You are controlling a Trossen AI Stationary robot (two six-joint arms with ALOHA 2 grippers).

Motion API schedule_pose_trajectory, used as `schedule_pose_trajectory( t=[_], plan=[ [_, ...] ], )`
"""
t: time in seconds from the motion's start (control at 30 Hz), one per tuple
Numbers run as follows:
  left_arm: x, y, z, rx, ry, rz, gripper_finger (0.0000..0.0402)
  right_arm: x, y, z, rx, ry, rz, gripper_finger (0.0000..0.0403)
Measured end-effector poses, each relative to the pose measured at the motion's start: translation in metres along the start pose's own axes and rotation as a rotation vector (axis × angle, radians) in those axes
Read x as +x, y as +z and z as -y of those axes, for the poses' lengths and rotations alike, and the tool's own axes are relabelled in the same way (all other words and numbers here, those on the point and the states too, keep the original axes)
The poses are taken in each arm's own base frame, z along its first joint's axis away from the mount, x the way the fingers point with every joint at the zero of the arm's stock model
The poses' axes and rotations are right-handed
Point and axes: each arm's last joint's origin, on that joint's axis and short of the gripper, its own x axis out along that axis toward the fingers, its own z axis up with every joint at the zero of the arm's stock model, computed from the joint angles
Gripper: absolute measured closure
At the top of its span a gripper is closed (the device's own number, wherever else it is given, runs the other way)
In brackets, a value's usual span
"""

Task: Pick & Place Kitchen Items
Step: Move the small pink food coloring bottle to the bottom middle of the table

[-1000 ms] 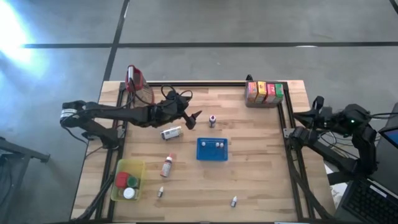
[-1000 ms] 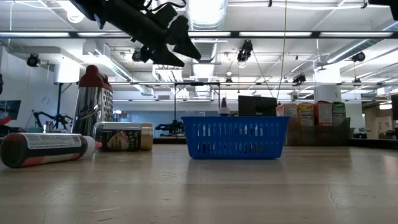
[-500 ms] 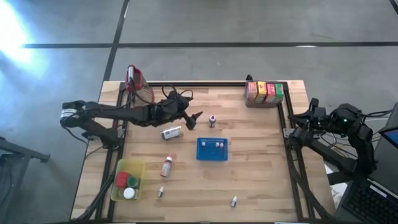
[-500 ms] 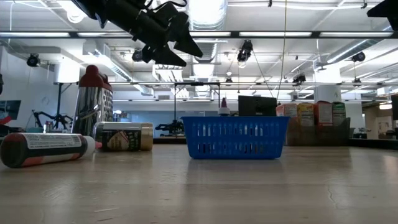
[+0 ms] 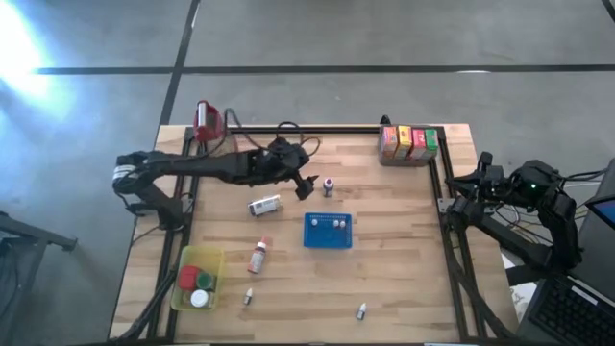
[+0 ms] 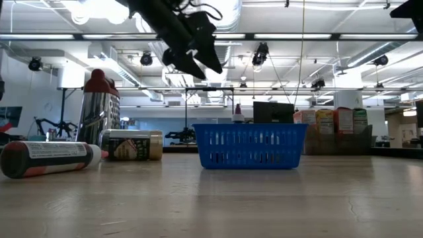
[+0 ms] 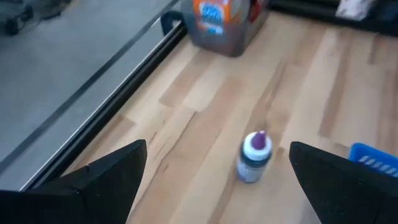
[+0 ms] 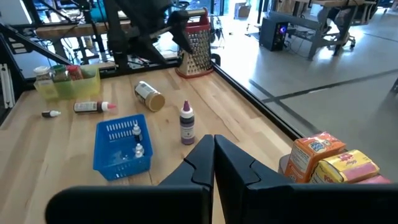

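Observation:
My left gripper hangs open above the table's far middle. Nothing is between its fingers. Just ahead of them a small purple-capped bottle stands upright on the wood. A round tin lies on its side nearby. A red-and-white bottle lies nearer the front. Two tiny white-capped bottles stand close to the near edge. Coloured cartons sit in a row at the far right corner. My right gripper is shut and waits off the table's right edge.
A blue perforated tray with three tiny bottles in it stands mid-table. A yellow-green bin holding round lids is at the near left. A tall red-topped metal grater stands at the far left corner. Black rails frame the table.
My left gripper has moved toward the table's right edge and a little down, nearer the purple-capped bottle. Its fingers have tipped further down and have stayed open.

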Motion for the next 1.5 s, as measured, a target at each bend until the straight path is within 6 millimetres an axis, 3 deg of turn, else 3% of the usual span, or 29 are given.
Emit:
schedule_pose_trajectory(
  t=[0.23,0.5,0.77,1.1,1.5],
  plan=[
    [0.027,0.005,0.004,0.08,0.027,-0.078,0.0003,0.0,0.0,0.0,0.002,0.0,0.0,0.0394],
    [0.03,0.005,0.001,0.099,0.033,-0.151,0.0003,0.0,0.0,0.0,0.002,0.0,0.0,0.0394],
    [-0.015,-0.001,0.007,0.099,0.006,-0.3,0.0003,0.0,0.0,0.0,0.002,0.0,0.0,0.0394],
    [-0.062,-0.015,0.07,0.169,-0.078,-0.233,0.0003,0.0,0.0,0.0,0.002,0.0,0.0,0.0394],
    [-0.115,-0.049,0.111,-0.118,-0.029,-0.325,0.0003,0.0,0.0,0.0,0.002,0.0,0.0,0.0394]
  ],
)
